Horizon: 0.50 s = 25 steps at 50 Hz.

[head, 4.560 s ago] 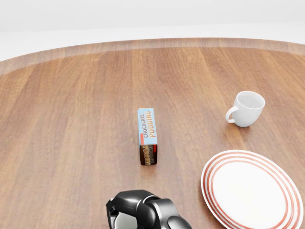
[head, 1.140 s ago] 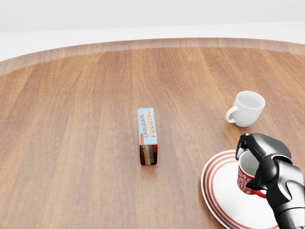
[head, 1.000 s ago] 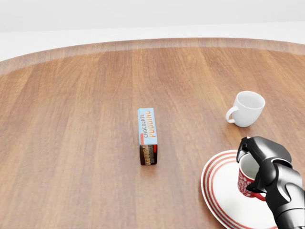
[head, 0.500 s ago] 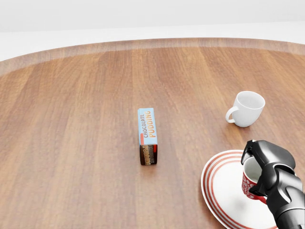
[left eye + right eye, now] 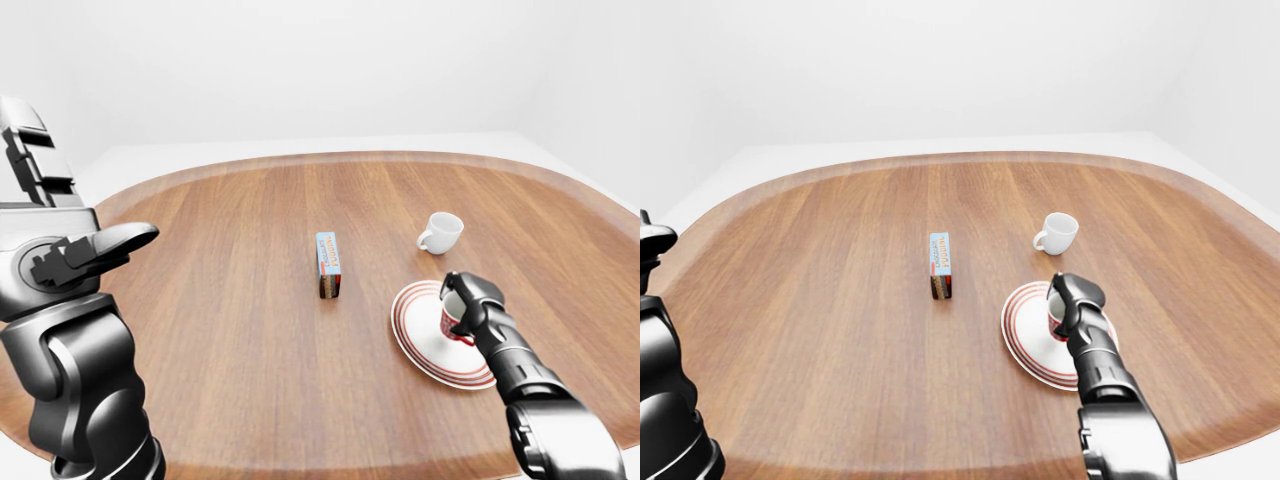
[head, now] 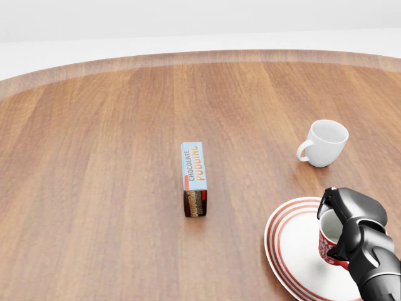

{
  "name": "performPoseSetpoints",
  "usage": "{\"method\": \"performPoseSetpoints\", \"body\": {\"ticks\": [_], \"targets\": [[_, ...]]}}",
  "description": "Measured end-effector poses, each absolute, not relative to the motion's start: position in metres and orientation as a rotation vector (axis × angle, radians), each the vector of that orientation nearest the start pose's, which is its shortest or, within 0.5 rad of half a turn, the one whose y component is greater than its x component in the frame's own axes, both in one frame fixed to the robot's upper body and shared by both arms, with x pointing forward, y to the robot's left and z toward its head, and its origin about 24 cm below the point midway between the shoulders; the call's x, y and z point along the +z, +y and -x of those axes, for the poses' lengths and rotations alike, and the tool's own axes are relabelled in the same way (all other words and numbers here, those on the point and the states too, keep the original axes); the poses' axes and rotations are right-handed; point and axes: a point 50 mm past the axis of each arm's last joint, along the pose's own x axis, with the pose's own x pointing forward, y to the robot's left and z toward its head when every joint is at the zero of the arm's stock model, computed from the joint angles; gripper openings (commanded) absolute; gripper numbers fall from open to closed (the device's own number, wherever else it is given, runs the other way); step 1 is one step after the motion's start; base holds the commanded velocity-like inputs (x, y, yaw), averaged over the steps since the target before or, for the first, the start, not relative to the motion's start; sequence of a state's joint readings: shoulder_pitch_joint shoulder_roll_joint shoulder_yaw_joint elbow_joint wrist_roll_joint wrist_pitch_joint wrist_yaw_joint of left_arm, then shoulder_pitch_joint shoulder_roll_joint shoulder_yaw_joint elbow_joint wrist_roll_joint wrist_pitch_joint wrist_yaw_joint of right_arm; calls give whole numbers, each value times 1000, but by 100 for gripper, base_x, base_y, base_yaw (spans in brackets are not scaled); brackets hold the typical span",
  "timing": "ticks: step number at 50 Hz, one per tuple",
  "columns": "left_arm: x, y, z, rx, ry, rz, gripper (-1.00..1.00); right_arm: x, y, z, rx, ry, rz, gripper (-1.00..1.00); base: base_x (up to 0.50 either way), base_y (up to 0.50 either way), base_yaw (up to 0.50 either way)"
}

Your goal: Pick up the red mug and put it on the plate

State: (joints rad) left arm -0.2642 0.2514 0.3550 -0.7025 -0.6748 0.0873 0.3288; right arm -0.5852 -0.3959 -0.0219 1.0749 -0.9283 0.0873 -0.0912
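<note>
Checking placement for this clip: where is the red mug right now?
In the head view's lower right, the red mug sits over the striped plate, the right hand wrapped round it, below the white cup.

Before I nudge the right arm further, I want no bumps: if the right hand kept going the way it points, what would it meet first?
Probably the white mug: the right hand, closed on the red mug over the plate, points toward it. Depth is unclear.

In the head view, the mug [image 6: 330, 241] seemingly sits on the plate [image 6: 294, 251], pudding box [image 6: 194, 179] to their left.
</note>
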Motion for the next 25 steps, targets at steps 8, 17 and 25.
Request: {"method": "performPoseSetpoints", "body": {"ticks": [8, 17, 25], "targets": [[254, 225, -209, 178, -869, 449, 100, 5, -275, -324, -69, 545, 1284, -100, 0, 0, 0], [254, 225, -209, 182, -866, 448, 100, 6, -275, -323, -69, 539, 1295, 100, 0, 0, 0], [252, 225, -211, 188, -858, 441, 100, 6, -275, -323, -64, 538, 1297, 100, 0, 0, 0]]}}
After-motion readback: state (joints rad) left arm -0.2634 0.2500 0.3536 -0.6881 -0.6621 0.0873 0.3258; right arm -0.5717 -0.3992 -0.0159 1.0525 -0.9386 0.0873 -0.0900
